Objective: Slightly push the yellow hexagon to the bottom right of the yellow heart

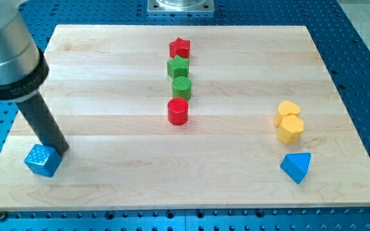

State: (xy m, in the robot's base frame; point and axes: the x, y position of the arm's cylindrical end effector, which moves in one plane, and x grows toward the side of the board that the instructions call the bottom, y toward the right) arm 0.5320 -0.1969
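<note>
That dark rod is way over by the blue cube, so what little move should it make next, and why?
Probably travel toward the view's right. My tip sits beside the blue cube at the board's lower left, far from the yellow hexagon, which touches the yellow heart just above it. It would need to reach the hexagon's upper-left side before nudging.

My wooden board [121, 160] carries a column of four blocks at upper centre: a red star [180, 47], a green star-like block [178, 67], a green cylinder [182, 86] and a red cylinder [178, 111], each close to the next. At the right of the frame the yellow heart [288, 110] touches the yellow hexagon [291, 129] just below it, with a blue triangle [297, 167] lower down. At lower left my tip [59, 152] rests on the board just right of a blue cube [42, 160].
</note>
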